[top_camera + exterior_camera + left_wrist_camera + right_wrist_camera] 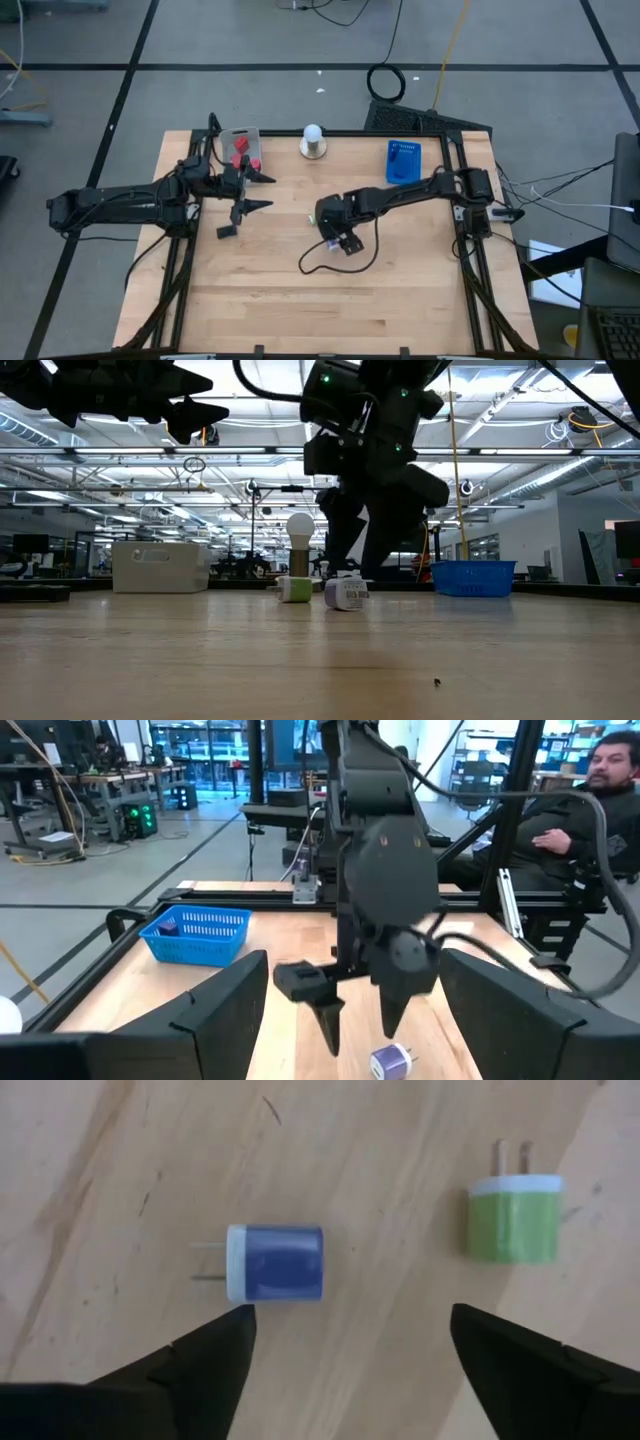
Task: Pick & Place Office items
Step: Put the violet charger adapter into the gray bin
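Note:
Two small plug-shaped items lie on their sides on the bare wood at mid table: a blue one [275, 1263] [346, 593] and a green one [513, 1218] [296, 589], each with two metal prongs. My right gripper [350, 1325] [333, 232] hangs open just above them, pointing down, with its fingers to one side of the blue item and touching nothing. My left gripper [266, 191] is open and raised above the table's left part, beside the grey tray [240, 140], which holds red items [240, 150]. A small black item [227, 232] lies near it.
A white ball on a round base [313, 140] stands at the far edge, between the grey tray and a blue tray [403, 162] [200, 933]. A dark cable [330, 265] loops over the wood below the right gripper. A seated person [590, 790] is beyond the table.

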